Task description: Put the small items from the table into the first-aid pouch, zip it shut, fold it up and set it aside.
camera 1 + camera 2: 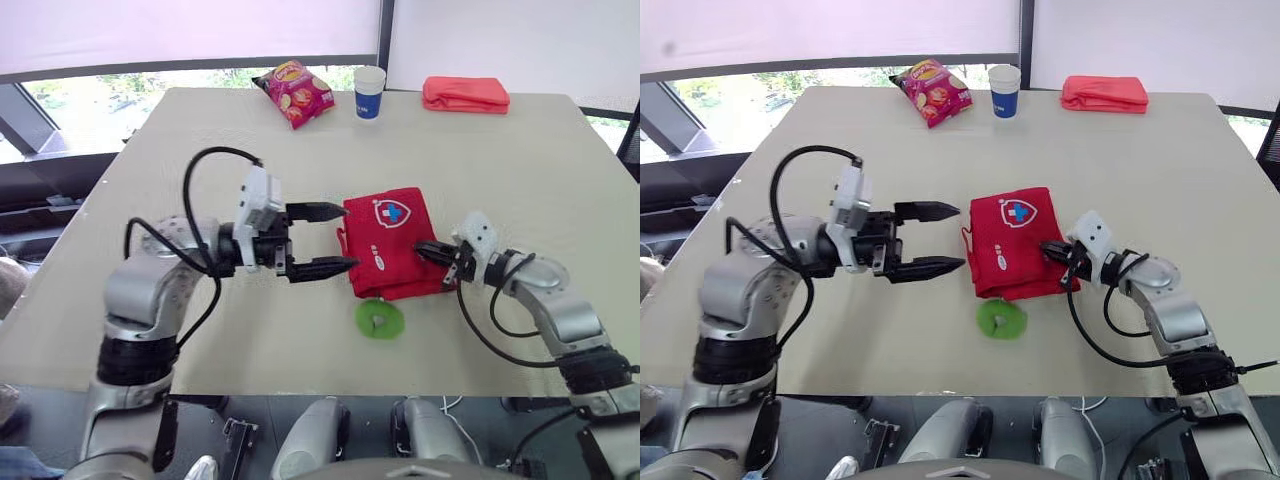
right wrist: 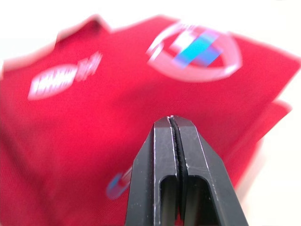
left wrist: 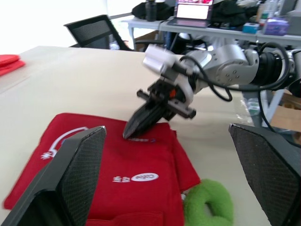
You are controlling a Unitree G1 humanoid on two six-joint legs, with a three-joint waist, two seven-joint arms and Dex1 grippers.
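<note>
In the head views, the red first-aid pouch (image 1: pixel 388 238) is seen lying flat on the tabletop (image 1: pixel 500 160), between the two end effectors. The left end effector (image 1: pixel 349 237) is held wide open just beside the pouch's near edge, with nothing between its fingers. The right end effector (image 1: pixel 421 247) is closed, its tip resting on the opposite edge of the pouch. A green ring (image 1: pixel 379 319) lies on the tabletop outside the pouch, near both end effectors and just off the pouch's lower edge. A snack bag (image 1: pixel 293 92), a paper cup (image 1: pixel 369 92) and a folded red cloth (image 1: pixel 465 94) are seen well beyond both end effectors. In the left wrist view, the pouch lies directly ahead of the open fingers (image 3: pixel 75 169), the right end effector's closed tip is pressed on its far side, and the green ring is seen beside the pouch's corner. In the right wrist view, the fingers are shut together with no fabric visibly caught between them, the pouch lying just under the tip. Packing is judged finished, since the ring outside is the zip's pull. Whether the zip is shut cannot be told. The pouch is judged already folded over, but setting aside not yet done.
</note>
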